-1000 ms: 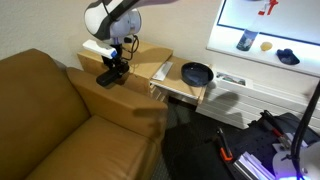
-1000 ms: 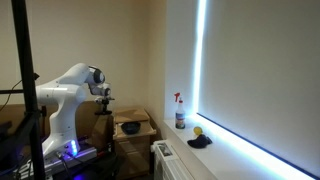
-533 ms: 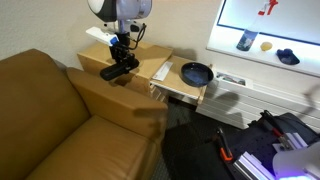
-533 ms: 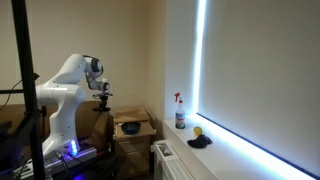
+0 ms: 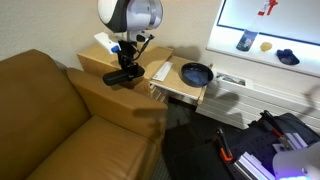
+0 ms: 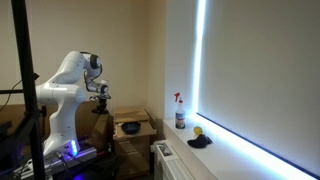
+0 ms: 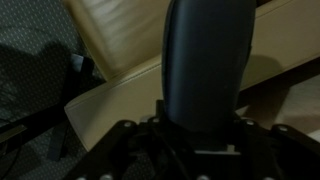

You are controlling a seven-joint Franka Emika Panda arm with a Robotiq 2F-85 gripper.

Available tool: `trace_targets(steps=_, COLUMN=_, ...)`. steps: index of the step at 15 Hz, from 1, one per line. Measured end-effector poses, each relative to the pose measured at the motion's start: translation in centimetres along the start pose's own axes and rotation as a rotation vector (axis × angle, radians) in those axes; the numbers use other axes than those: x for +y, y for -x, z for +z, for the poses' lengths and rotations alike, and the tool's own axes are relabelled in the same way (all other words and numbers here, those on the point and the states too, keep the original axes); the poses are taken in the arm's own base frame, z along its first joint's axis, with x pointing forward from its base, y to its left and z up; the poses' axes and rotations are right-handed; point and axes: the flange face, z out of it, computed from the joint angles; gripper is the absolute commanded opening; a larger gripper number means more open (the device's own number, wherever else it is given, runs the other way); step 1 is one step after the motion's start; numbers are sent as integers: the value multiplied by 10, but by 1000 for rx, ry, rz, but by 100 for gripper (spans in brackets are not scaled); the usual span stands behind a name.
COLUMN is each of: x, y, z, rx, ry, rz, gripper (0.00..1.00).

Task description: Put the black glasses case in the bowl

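My gripper (image 5: 125,66) is shut on the black glasses case (image 5: 122,75) and holds it in the air above the sofa armrest, left of the bowl. In the wrist view the case (image 7: 205,60) fills the middle, sticking out from between the jaws. The dark glossy bowl (image 5: 197,73) sits on a wooden cabinet to the right; it also shows in an exterior view (image 6: 129,127), below and right of the gripper (image 6: 100,93).
A brown sofa (image 5: 60,120) fills the left, its armrest right under the case. A wooden cabinet stands beside it. A spray bottle (image 6: 180,110) and small objects sit on the window sill (image 6: 200,141).
The arm has carried the case to the right, toward the bowl, and lifted slightly off the sofa armrest.
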Motion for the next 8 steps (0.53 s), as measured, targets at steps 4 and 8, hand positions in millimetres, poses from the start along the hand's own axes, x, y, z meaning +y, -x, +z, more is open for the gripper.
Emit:
trace_targets(steps=4, x=-2, y=-9, z=0, rx=20, ry=-4, rz=52, gripper=29)
trace_targets(steps=8, x=10, y=-78, z=-9, rx=95, ry=-16, rz=282, gripper=29)
